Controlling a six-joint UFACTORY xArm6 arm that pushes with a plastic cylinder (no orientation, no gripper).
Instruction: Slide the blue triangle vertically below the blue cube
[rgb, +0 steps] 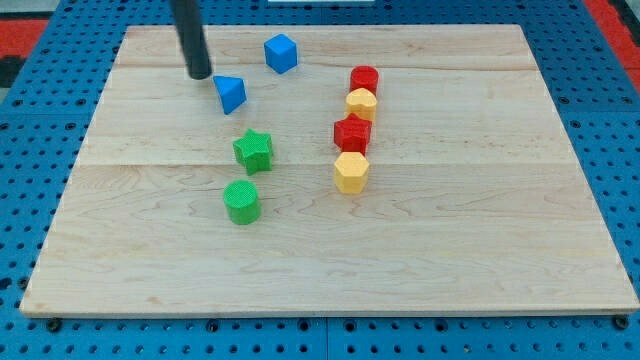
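The blue triangle (231, 93) lies near the top of the wooden board, left of centre. The blue cube (281, 53) sits up and to the right of it, close to the board's top edge. My tip (200, 75) is just left of and slightly above the blue triangle, a small gap apart from it. The rod rises from there out of the view's top.
A green star (253, 150) and a green cylinder (241, 202) sit below the triangle. To the right stands a column: red cylinder (364, 79), yellow hexagon (361, 103), red star (352, 133), yellow hexagon (351, 172). The board (480, 240) rests on a blue pegboard.
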